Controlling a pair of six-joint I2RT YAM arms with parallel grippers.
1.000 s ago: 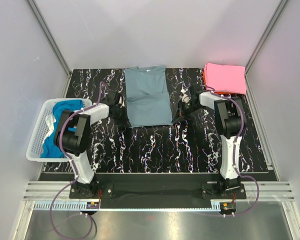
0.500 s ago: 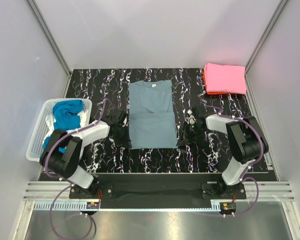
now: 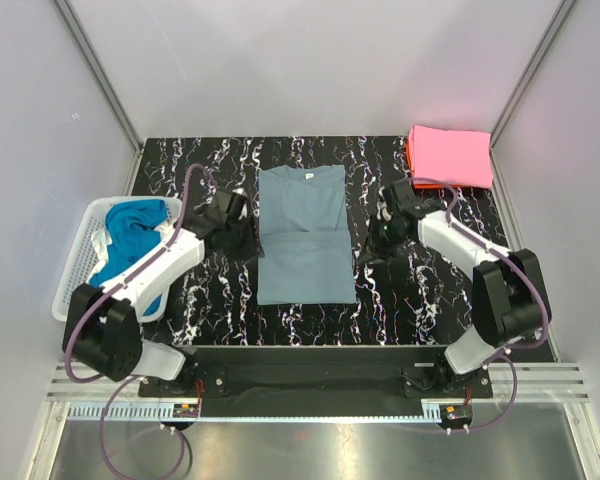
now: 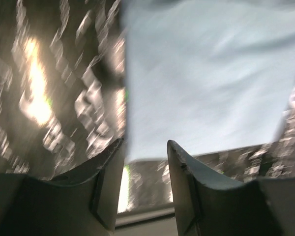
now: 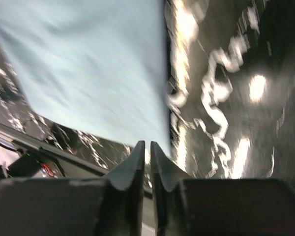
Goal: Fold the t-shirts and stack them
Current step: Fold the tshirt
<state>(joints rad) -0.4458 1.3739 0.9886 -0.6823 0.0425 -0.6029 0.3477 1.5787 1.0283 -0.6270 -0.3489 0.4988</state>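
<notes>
1. The grey-blue t-shirt [image 3: 303, 235] was laid flat on the black marbled table [image 3: 310, 330], in the middle of the top view. It was shaped like a long strip, with the collar toward the top and a crease across it.
2. The left gripper [image 3: 242, 232] was seen just beside the shirt's left edge. In its wrist view its jaws were spread apart, and nothing was held between them.
3. The right gripper [image 3: 372, 240] was seen just beside the shirt's right edge. Its jaws were only a crack apart, and no cloth was seen in the crack.
4. A folded pink t-shirt [image 3: 450, 155] was placed at the upper right, with an orange-red t-shirt [image 3: 410, 155] peeking out under it. A bright blue t-shirt [image 3: 130, 235] was left in the white basket [image 3: 75, 285] at the left.
5. If one edge were grabbed before the other, the shirt could be pulled crooked and the fold made lopsided.
6. With the right jaws so narrow, the cloth could be missed, or pushed into a bump.
7. If only the top layer were pinched, the folded part could be peeled open.
8. If the shirt were lifted loosely toward the pink pile, it could flop open, or the pile could be knocked.
</notes>
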